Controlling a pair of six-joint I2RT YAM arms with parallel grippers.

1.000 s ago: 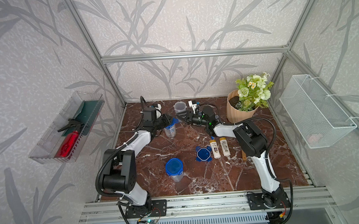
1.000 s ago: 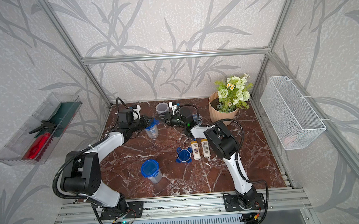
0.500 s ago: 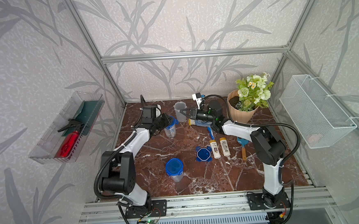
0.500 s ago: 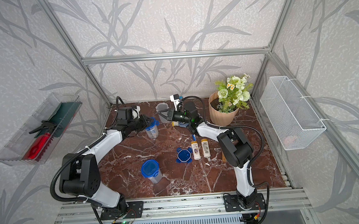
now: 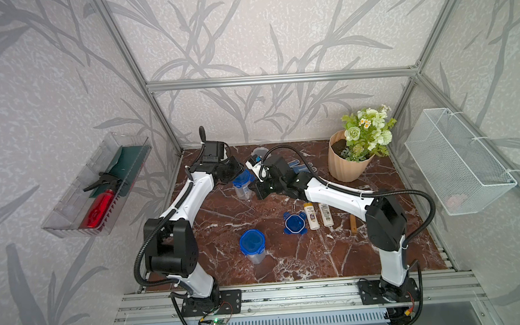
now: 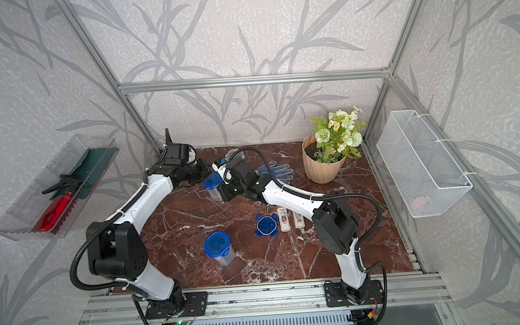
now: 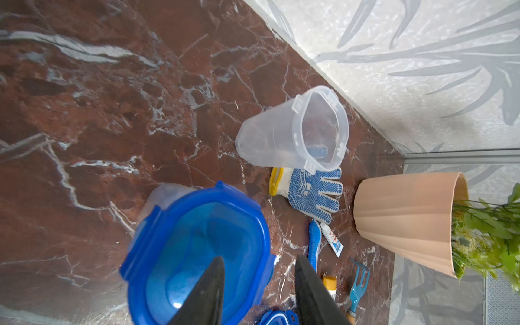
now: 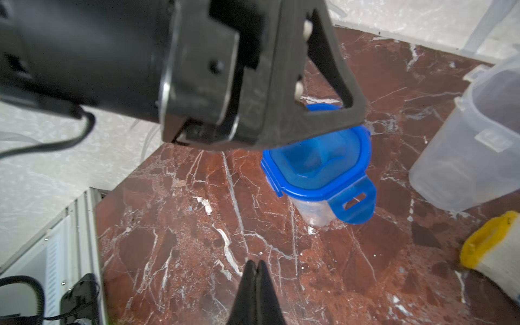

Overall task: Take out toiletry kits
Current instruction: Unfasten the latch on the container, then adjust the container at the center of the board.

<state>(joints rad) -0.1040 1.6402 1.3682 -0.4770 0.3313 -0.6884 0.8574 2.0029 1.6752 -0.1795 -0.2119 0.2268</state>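
Left gripper jaws spread over blue-lidded cup, lid rim seen between. Right gripper pressed closed, empty, positioned near same cup.

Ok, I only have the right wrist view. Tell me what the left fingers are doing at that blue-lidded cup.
Observer: In the left wrist view the left gripper is open, with one finger over the blue lid and the other past its edge.
Operator: Report what lies near the glove.
Observer: A toothbrush and a toothpaste tube lie side by side on the table, close to the glove and near the flowerpot.
Operator: Count the lidded cups.
Observer: Two. In a top view, a second lidded cup stands nearer the table's front.
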